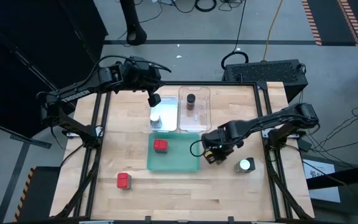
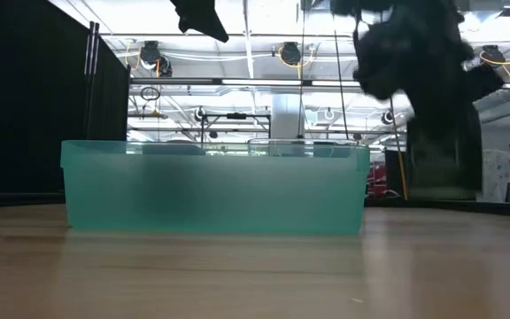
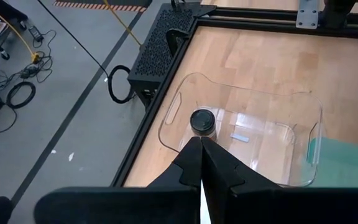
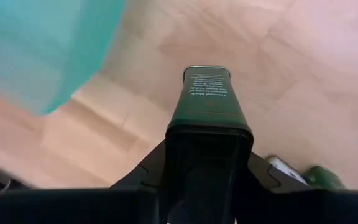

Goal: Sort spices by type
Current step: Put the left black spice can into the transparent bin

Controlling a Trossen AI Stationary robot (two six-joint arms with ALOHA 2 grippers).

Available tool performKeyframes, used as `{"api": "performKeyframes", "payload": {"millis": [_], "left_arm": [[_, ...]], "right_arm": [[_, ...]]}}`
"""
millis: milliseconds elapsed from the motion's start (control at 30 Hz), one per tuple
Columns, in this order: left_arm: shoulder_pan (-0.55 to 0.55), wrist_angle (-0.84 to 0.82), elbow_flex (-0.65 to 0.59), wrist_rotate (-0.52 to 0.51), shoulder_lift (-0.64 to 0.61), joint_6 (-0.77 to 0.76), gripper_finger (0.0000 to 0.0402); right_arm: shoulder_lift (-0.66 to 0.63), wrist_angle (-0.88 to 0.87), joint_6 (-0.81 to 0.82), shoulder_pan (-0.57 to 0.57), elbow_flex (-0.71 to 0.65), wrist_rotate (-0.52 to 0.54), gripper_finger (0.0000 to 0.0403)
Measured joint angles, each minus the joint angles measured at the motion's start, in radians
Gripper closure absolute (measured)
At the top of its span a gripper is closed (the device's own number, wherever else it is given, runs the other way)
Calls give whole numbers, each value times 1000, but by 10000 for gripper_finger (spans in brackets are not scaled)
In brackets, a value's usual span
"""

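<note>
My right gripper [image 1: 213,153] is shut on a dark green tin [image 4: 207,99] just off the green tray's [image 1: 185,163] right edge. One red tin [image 1: 160,145] sits in the green tray and another red tin [image 1: 123,181] stands on the table near the front left. A white-lidded jar [image 1: 156,118] stands in the white tray. The brown dark-lidded jar [image 1: 191,99] stands in the clear tray [image 1: 202,119]. Another white-lidded jar [image 1: 245,165] stands on the table right of my right gripper. My left gripper [image 1: 154,98] is shut and empty, hovering over the white tray's far end. My right gripper pinches the dark green tin between its two fingers, on the two side walls near one end [image 4: 204,134]. The tin runs along the fingers and its lettered free end [image 4: 207,78] sticks out past them, over bare wood beside the green tray's corner [image 4: 48,93].
The three trays sit together in the table's middle and far part. A black perforated box [image 1: 266,71] stands beyond the far right corner. Bare wood shows along the near edge and on the left side. In the low view the green tray [image 2: 215,186] fills the middle.
</note>
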Motion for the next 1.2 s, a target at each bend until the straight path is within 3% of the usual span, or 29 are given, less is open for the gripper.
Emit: {"api": "performKeyframes", "payload": {"millis": [300,433,567,900,1200], "left_arm": [[0,26,0,0,0,-18,395],[0,35,0,0,0,-49,395],[0,28,0,0,0,-179,395],[-3,-34,0,2,-1,-333,395],[-9,-47,0,5,-46,-408,395]], "right_arm": [[-42,-426,-314,-80,357,72,307],[-42,-557,-456,-151,522,120,307],[-45,-570,-603,-231,624,130,307],[87,-570,-1066,-430,707,145,307],[250,-544,-1420,-483,708,240,307]]}}
